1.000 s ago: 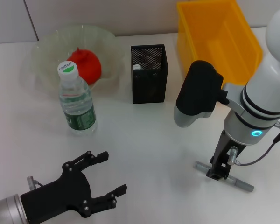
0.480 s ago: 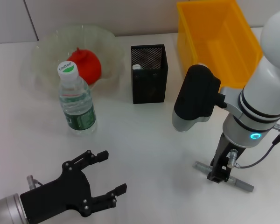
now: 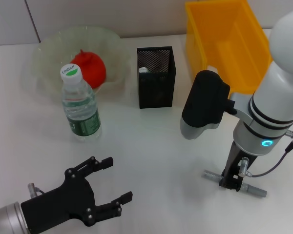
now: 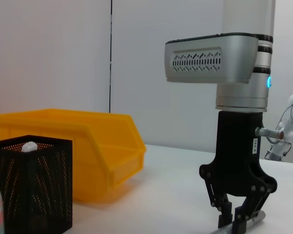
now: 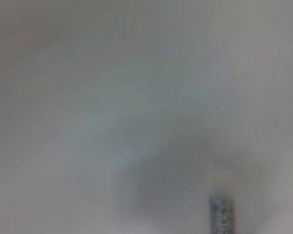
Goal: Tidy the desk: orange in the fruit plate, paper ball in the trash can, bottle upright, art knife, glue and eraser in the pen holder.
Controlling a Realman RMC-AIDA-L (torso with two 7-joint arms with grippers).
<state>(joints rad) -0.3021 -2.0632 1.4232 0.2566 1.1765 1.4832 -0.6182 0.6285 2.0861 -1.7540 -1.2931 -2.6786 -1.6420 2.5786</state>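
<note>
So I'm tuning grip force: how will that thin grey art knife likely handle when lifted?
The art knife looks slim, metallic and straight, so probably stiff and light. The right gripper straddles it near mid-length, so it may stay level. Its smooth narrow body could slip or twist between the fingers.

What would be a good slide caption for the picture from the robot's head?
Right gripper down on the art knife lying on the desk; left gripper open and idle, bottle upright.
</note>
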